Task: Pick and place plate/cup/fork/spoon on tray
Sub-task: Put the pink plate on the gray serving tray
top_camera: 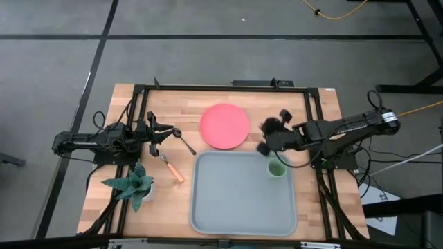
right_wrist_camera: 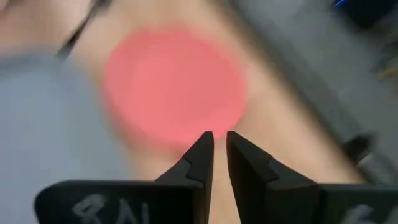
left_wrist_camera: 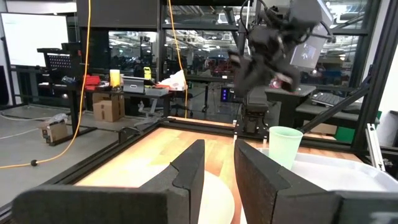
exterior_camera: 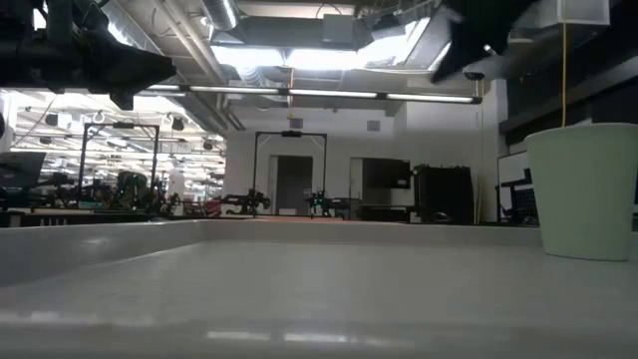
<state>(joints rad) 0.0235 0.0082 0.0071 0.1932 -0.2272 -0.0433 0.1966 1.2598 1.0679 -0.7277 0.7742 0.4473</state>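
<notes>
The pink-red plate [top_camera: 224, 126] lies flat on the wooden table just beyond the grey-blue tray [top_camera: 242, 207]. It also shows in the right wrist view [right_wrist_camera: 174, 87]. The light-green cup [top_camera: 277, 169] stands upright in the tray's far right corner, and shows in the low view [exterior_camera: 588, 189] too. The orange-handled fork [top_camera: 173, 169] and the dark spoon [top_camera: 183, 142] lie on the table left of the tray. My right gripper [top_camera: 263, 135] hangs in the air between cup and plate, slightly open and empty. My left gripper [top_camera: 172, 131] is by the spoon, slightly open and empty.
A small potted plant [top_camera: 131, 185] stands at the table's near left corner. A black frame [top_camera: 228, 87] runs round the table top. Bare wood lies right of the plate and between the tray and the fork.
</notes>
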